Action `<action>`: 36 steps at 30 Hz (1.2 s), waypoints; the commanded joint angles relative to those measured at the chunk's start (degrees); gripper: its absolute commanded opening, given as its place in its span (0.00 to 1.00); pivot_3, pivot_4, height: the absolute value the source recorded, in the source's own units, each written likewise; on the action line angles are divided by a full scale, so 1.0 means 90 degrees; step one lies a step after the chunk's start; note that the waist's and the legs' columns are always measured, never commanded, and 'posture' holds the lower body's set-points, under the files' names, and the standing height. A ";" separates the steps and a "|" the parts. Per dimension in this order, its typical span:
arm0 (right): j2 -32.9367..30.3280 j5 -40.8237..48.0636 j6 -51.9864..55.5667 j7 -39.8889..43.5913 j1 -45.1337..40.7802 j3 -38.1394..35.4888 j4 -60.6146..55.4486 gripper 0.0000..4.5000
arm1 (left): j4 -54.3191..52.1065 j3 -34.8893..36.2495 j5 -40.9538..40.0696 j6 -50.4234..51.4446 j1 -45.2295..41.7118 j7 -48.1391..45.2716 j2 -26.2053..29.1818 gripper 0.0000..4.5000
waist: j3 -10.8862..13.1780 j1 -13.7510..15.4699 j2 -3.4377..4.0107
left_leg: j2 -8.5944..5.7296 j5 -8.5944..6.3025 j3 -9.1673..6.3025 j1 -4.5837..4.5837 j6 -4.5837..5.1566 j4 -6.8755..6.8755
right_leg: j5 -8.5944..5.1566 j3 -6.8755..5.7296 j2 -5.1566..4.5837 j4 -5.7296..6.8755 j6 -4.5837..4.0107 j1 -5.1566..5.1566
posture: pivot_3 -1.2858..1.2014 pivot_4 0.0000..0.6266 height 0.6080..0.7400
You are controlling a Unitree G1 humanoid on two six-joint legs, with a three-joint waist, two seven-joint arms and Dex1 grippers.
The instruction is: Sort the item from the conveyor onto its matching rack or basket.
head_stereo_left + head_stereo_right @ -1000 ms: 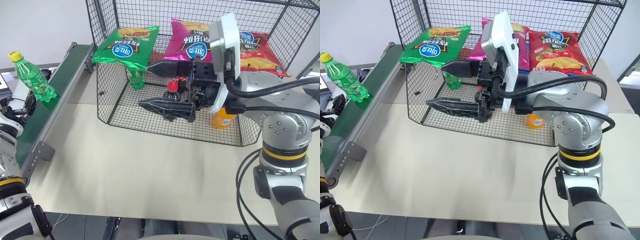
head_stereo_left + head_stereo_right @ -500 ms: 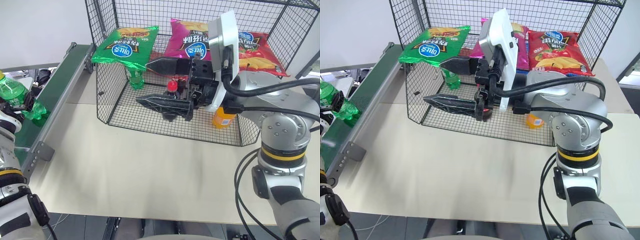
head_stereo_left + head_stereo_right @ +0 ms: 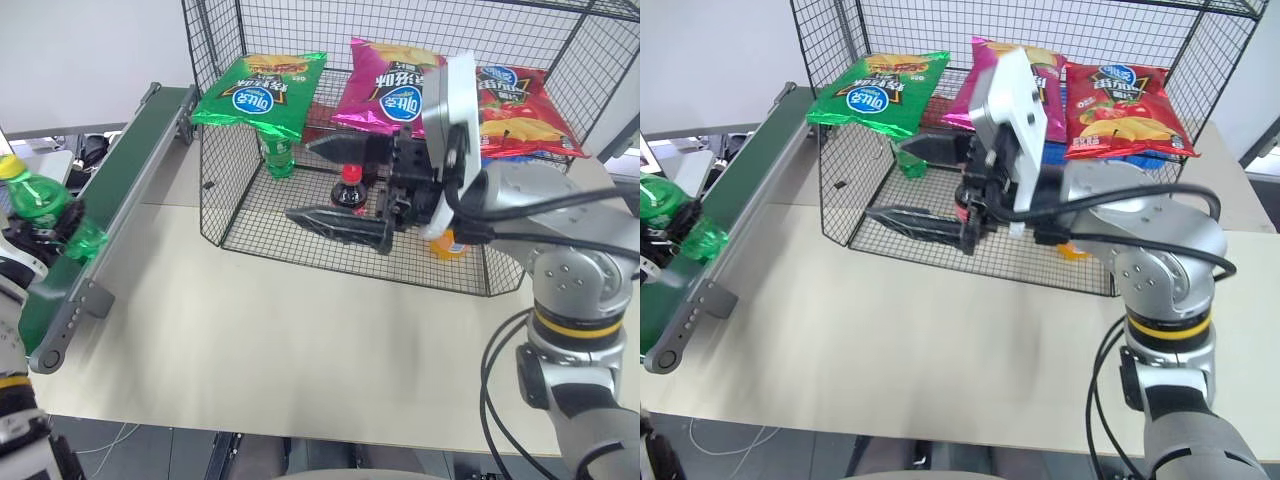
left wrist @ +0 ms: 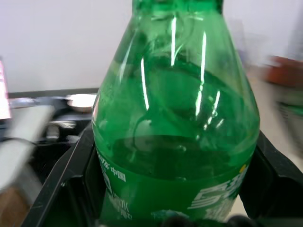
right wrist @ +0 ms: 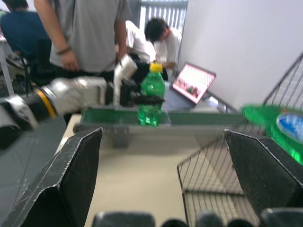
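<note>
1. Risk lies in the carry: the right pincer, jaws wide and empty, hangs before the rack, and the bottle could strike it or the mesh.
2. The left pincer clamps the bottle, upright at the conveyor.
3. The bottle is translucent green, yellow-capped, with a green label.

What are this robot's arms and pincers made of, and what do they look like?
The right arm is rounded silver-grey metal segments with a black and yellow band at one joint, black cables looping outside, and a flat white plate by the wrist. The right pincer has two long black pointed fingers with ridged edges. The left pincer is black on a silver-white forearm.
</note>
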 commanded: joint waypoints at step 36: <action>0.0898 -0.2510 -0.0135 -0.3034 0.2553 0.0404 -0.1282 1.00 | 0.4914 -0.3223 0.2681 -0.4176 -0.4591 0.2034 -0.4319 0.68 | 0.0004 0.0090 0.0001 | -0.0039 -0.0002 0.0023 -0.0042 0.0011 0.0026 | -0.0002 0.0044 0.0120 -0.0046 0.0001 -0.0001 | 0.52 0.24 1.00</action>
